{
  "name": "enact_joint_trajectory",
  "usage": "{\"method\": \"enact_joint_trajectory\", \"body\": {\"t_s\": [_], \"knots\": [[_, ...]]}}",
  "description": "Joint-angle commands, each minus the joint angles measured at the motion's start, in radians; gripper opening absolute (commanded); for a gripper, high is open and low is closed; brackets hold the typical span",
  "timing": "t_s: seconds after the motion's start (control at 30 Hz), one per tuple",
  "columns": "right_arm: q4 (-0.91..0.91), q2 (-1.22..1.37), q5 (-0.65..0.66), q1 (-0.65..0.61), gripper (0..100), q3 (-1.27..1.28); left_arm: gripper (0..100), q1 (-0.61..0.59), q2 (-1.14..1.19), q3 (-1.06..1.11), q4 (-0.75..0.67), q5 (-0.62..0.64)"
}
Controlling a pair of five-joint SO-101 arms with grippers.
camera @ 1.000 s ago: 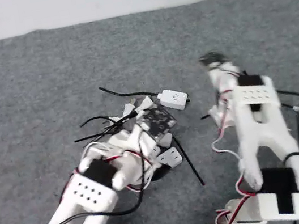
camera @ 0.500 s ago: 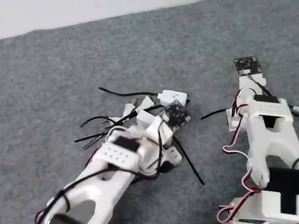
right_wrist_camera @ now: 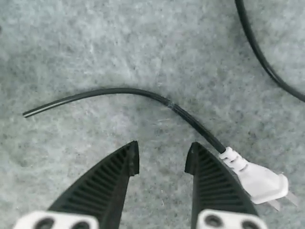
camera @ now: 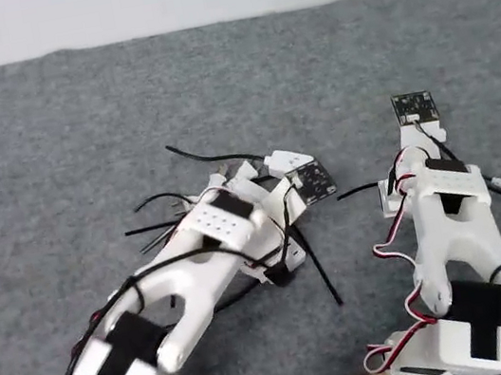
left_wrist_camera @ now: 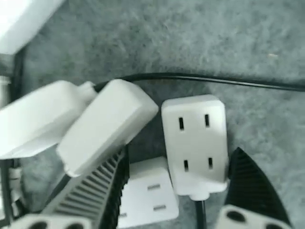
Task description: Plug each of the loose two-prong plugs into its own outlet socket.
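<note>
Two tools are standing open. My left tool (left_wrist_camera: pixel 169 193) is hovering with its jaws spread wide on either side of a white outlet socket (left_wrist_camera: pixel 195 143), which is lying face up in the tangle at the middle of the desk (camera: pixel 77 130). A second socket (left_wrist_camera: pixel 143 195) is lying just beside it. My right tool (right_wrist_camera: pixel 162 167) is hanging at the right with a narrower gap, holding nothing. A loose two-prong plug (right_wrist_camera: pixel 259 182) is lying just beside it, its black cord (right_wrist_camera: pixel 119 92) trailing across the grey surface.
</note>
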Motion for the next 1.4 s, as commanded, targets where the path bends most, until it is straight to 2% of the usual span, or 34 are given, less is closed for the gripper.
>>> {"method": "enact_joint_trajectory", "body": {"t_s": [0.0, 0.2, 0.37, 0.6, 0.77, 0.87, 0.97, 1.1, 1.23, 1.37], "knots": [[-0.021, -0.008, -0.006, 0.001, 17.3, -0.02, 28, 0.008, 0.118, -0.151, 0.12, -0.009], [-0.021, -0.007, -0.005, 0.002, 17.3, -0.02, 1, 0.009, 0.256, -0.321, 0.239, -0.009], [-0.021, -0.007, -0.005, 0.002, 17.3, -0.02, 1, 0.014, 0.227, -0.332, 0.258, -0.006], [-0.07, -0.007, -0.002, 0.005, 17.3, 0.011, 1, 0.034, -0.114, -0.179, 0.285, -0.009], [-0.077, -0.007, -0.002, 0.002, 17.3, 0.015, 1, 0.025, -0.448, -0.099, 0.486, -0.009], [-0.077, -0.007, -0.002, 0.001, 17.3, 0.015, 1, -0.031, -0.686, -0.101, 0.626, -0.011], [-0.077, -0.007, -0.002, 0.001, 17.3, 0.015, 1, -0.216, -0.893, -0.088, 0.669, -0.032], [-0.077, -0.007, -0.002, 0.001, 17.3, 0.017, 1, -0.605, -1.042, 0.041, 0.578, -0.235], [-0.077, -0.007, -0.002, 0.001, 17.3, 0.017, 1, -0.947, -1.065, 0.292, 0.287, -0.413], [-0.077, -0.007, -0.002, 0.001, 17.3, 0.017, 1, -1.148, -1.065, 0.538, -0.097, -0.433]]}}
